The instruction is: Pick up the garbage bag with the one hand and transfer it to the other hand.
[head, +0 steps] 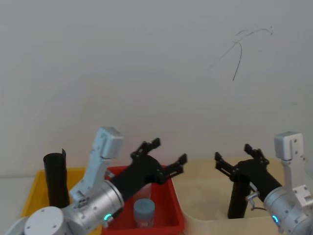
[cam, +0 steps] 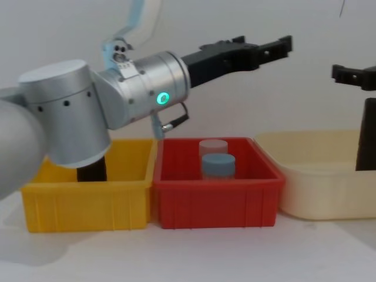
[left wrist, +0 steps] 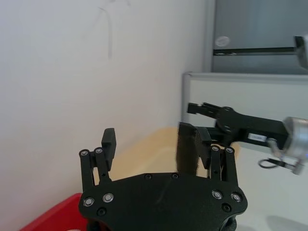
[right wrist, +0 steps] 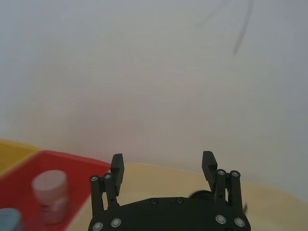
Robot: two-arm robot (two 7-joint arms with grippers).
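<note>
The garbage bag (head: 238, 199), a tightly rolled black cylinder, stands upright in the beige tub (head: 205, 215) on the right, and at the right edge of the chest view as the garbage bag (cam: 367, 136). My right gripper (head: 234, 154) hovers open just above the roll's top, fingers pointing toward the wall, holding nothing. My left gripper (head: 168, 151) is open and empty in the air over the red bin (head: 168, 223), well left of the roll. In the chest view the left gripper (cam: 264, 47) reaches high across from the left. Each wrist view shows its own jaws apart: left gripper (left wrist: 149, 149), right gripper (right wrist: 162, 166).
A second black roll with a loose flap (head: 56, 178) stands in the yellow bin (cam: 88, 200). The red bin (cam: 217, 205) holds a blue-lidded jar (cam: 218, 164) and a pale jar (cam: 212, 147). A white wall stands close behind the bins.
</note>
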